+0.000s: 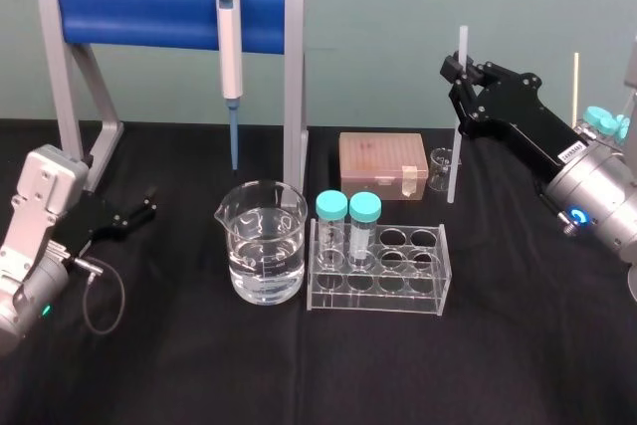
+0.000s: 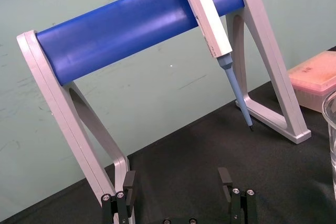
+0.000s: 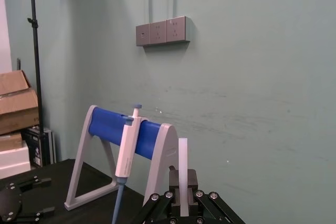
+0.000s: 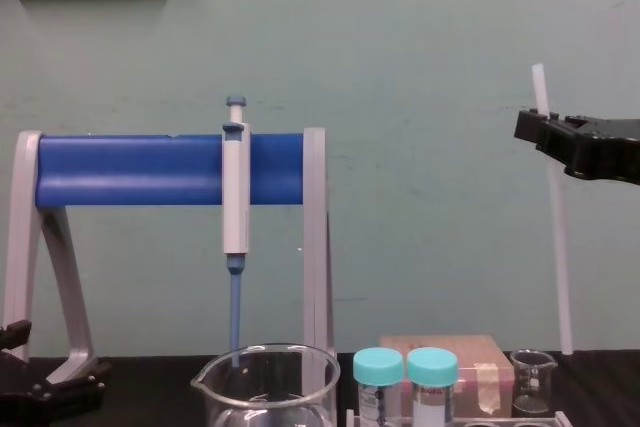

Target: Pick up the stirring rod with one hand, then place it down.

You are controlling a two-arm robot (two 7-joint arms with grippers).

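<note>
**Rod up in the right pincer**

Front and centre on the black surface (image 1: 179, 375): big glass beaker (image 1: 264, 241), clear liquid roughly halfway up. Just beside it on the right, a clear rack (image 1: 378, 266) with two teal-capped vials (image 1: 347, 211) in its left-hand holes.

Over on the left, the left pincer (image 1: 145, 209) sits low, near the surface and well apart from the glassware. The left wrist view has its fingers (image 2: 128, 182) spread wide, nothing between them, pointing at the stand.

Next row back: pink box (image 1: 383, 161) behind the rack, and a small beaker (image 1: 443, 168) touching or v. close to its right side.

And there's the rod (image 1: 455, 151). It's upright with a slight lean, clamped in the right pincer (image 1: 460, 75) about a quarter of the way down, so a short stub pokes above the jaws and the long part hangs below. The pincer comes in high from the right, well above the surface. The chest view puts the rod's lower tip about level w/ the small beaker's rim, so it looks clear of the surface. In the head view that tip hangs just beside the small beaker.

At the back: grey stand (image 1: 295, 97) with a blue crossbar, white-and-blue pipette (image 1: 230, 37) hanging on it, tip down behind the big beaker. Green wall (image 1: 398, 27) beyond.
</note>
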